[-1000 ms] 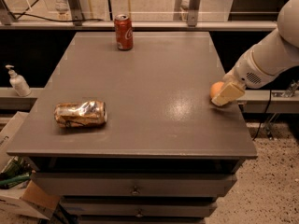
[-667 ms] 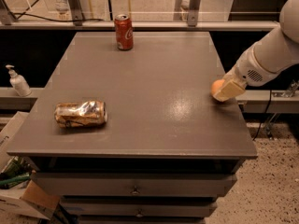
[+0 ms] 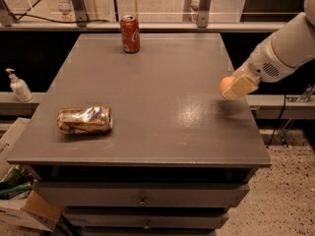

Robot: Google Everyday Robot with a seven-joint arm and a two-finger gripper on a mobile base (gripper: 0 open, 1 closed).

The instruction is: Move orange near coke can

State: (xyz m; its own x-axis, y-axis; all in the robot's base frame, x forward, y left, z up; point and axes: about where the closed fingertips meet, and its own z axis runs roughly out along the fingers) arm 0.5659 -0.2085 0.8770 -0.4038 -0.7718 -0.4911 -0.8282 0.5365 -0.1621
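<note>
Raised over the table edge (image 3: 244,119), hand (image 3: 235,87) grips orange (image 3: 225,85).

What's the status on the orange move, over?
Hand at right edge of table, shut on orange. Coke can upright at far edge, well apart. Crushed can front left, off the path.

gripper (image 3: 232,88): over the bench's (image 3: 162,77) right edge, jaws clamped on the orange (image 3: 225,84)
middle: bare top all the way across to the coke can (image 3: 130,33)
coke can: upright by the far edge, open room left, right and in front
crushed can (image 3: 84,120): lying front-left, well off that line
</note>
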